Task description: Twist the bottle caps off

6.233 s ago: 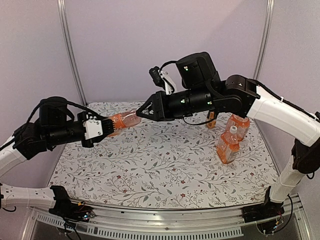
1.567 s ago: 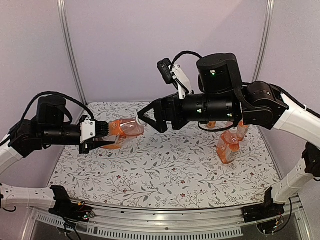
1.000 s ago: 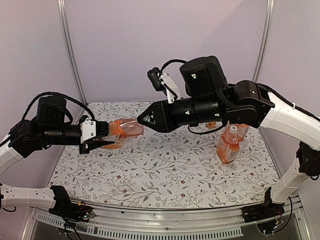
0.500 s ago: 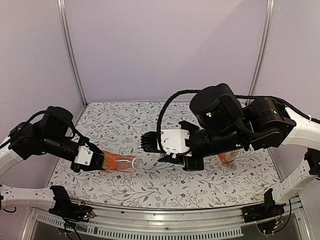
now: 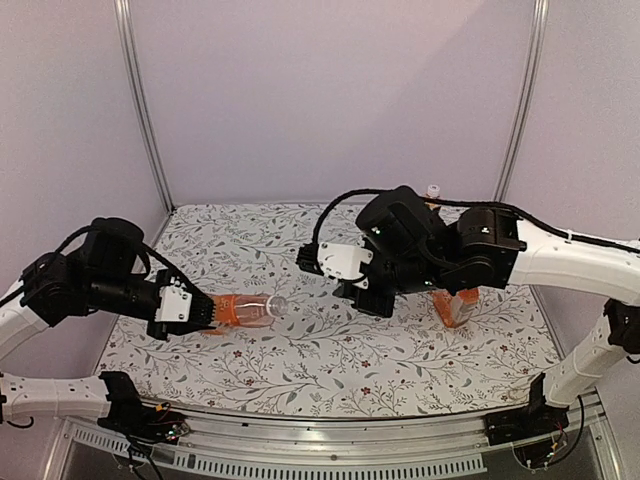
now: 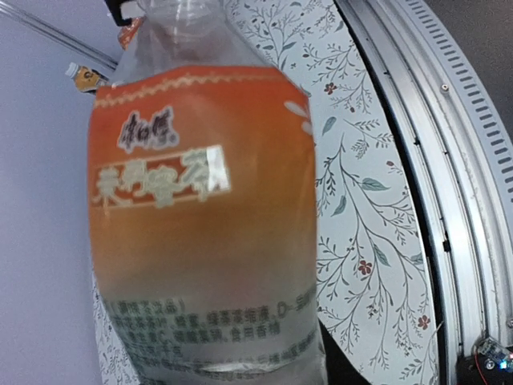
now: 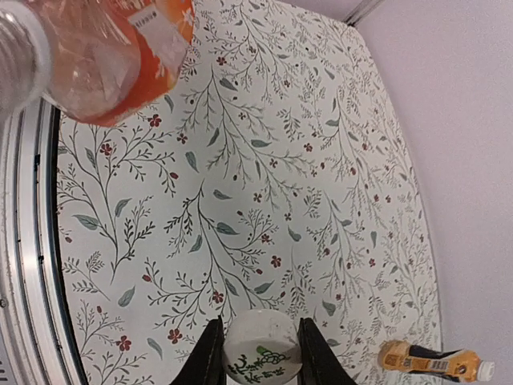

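My left gripper is shut on a squat bottle with an orange label, held nearly level well above the table, neck pointing right. Its threaded neck is bare, with no cap on it. The bottle fills the left wrist view and hides the fingers. My right gripper is shut on a white cap with green print, above the table. In the top view the right gripper is to the right of and above the bottle's neck, apart from it.
Another orange bottle stands at the right, mostly hidden behind my right arm. A capped bottle top shows behind the arm at the back; a slim capped bottle appears in the right wrist view. Metal rail runs along the near edge.
The cap has come off the bottle and stays in my right gripper, which drew away. My left gripper lowered the bottle a little, still in mid-air.
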`<state>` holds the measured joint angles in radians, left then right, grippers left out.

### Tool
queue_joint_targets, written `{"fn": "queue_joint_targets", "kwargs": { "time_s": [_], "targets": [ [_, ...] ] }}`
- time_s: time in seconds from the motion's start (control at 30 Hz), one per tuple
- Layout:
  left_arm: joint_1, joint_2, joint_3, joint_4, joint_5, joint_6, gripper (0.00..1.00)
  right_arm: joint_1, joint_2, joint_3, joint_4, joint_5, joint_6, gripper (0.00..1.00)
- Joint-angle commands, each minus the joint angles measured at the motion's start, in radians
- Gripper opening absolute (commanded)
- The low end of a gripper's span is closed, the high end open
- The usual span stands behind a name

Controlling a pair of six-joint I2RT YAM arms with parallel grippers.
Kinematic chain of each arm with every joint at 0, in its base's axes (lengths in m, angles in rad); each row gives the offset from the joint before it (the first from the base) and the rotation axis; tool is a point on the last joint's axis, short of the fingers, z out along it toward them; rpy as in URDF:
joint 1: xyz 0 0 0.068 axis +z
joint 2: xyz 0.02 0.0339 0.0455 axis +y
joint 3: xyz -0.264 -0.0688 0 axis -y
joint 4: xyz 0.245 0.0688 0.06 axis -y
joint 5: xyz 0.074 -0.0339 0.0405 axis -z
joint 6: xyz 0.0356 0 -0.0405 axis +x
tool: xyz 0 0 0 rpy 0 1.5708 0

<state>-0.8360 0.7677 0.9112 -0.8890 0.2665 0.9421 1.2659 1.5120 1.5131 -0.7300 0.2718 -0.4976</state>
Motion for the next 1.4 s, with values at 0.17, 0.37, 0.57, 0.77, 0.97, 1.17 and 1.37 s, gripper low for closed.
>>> {"fn": "queue_joint_targets", "kwargs": {
  "time_s": [0.17,0.37,0.57,0.77,0.97,1.17,1.37],
  "targets": [
    [0.098,-0.069,-0.070,0.265,-0.150,-0.247,0.21,-0.144,0.241,-0.180,0.139,-0.153,0.594,0.00],
    [0.126,-0.097,-0.070,0.280,-0.096,-0.337,0.22,-0.148,0.441,-0.137,0.091,-0.202,0.721,0.00],
    [0.141,-0.128,-0.081,0.272,-0.044,-0.350,0.22,-0.145,0.562,-0.069,0.015,-0.238,0.780,0.08],
    [0.166,-0.156,-0.095,0.257,0.015,-0.382,0.22,-0.134,0.592,-0.019,-0.053,-0.208,0.773,0.52],
    [0.189,-0.172,-0.086,0.236,0.107,-0.438,0.22,-0.133,0.521,0.047,-0.104,-0.188,0.752,0.91],
    [0.199,-0.168,-0.037,0.133,0.370,-0.464,0.22,-0.079,0.302,0.070,0.034,-0.435,0.508,0.89],
    [0.201,-0.162,-0.012,0.065,0.489,-0.408,0.22,-0.069,0.019,-0.075,0.523,-0.699,0.408,0.87]
  ]
}}
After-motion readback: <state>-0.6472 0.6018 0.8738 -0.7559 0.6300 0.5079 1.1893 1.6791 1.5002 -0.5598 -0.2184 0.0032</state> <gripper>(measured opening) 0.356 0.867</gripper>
